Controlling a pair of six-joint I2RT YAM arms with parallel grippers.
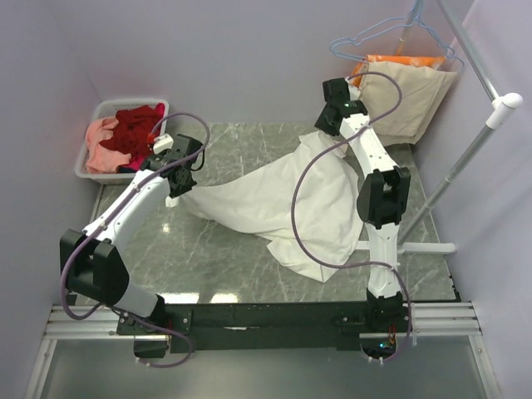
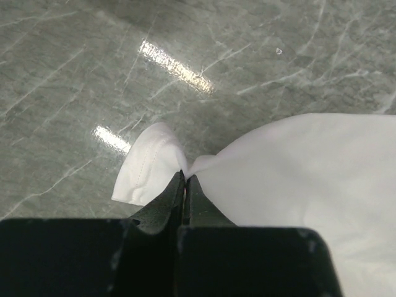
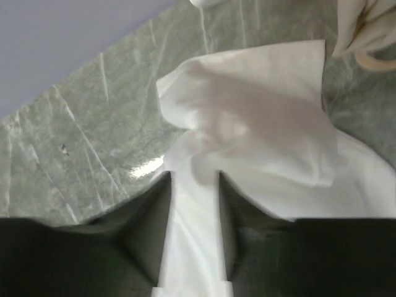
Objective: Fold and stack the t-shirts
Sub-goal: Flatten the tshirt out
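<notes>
A white t-shirt [image 1: 274, 199] lies stretched and rumpled across the grey marble table [image 1: 216, 258]; no print shows. My left gripper [image 1: 179, 189] is shut on its left edge. In the left wrist view a hemmed corner [image 2: 145, 173] sticks out past the closed tips of that gripper [image 2: 185, 176]. My right gripper [image 1: 330, 129] is at the shirt's far right end. Its jaws stand apart in the right wrist view [image 3: 193, 176], with white t-shirt cloth [image 3: 247, 124] lying loosely between them. A dark red t-shirt [image 1: 137, 125] and a salmon pink t-shirt [image 1: 100, 145] sit bunched in the bin.
A white plastic bin [image 1: 96, 108] stands at the table's far left corner. A beige cloth [image 1: 411, 96] and an orange cloth [image 1: 407, 61] hang at the back right beside a blue wire hanger [image 1: 391, 33]. A white rack pole [image 1: 465, 158] slants down the right side.
</notes>
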